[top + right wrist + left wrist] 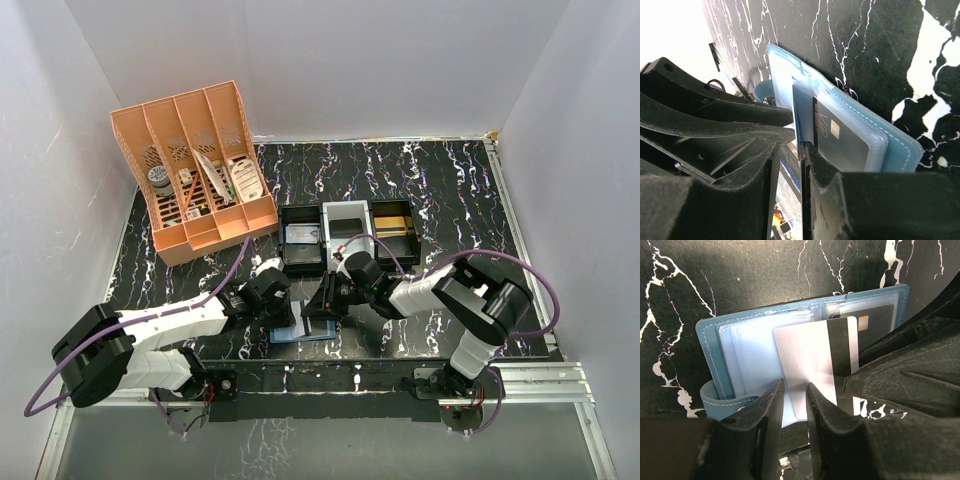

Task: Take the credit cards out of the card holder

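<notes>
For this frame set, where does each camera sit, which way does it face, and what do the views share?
Top external: above and behind the arm bases, facing down on the table; the left arm and right arm show whole.
Left wrist: on the left arm, facing down past the left tool onto the open card holder.
Right wrist: on the right arm, facing along the right tool at the same holder.
Shared: both wrist views show the black card in its pocket.
</notes>
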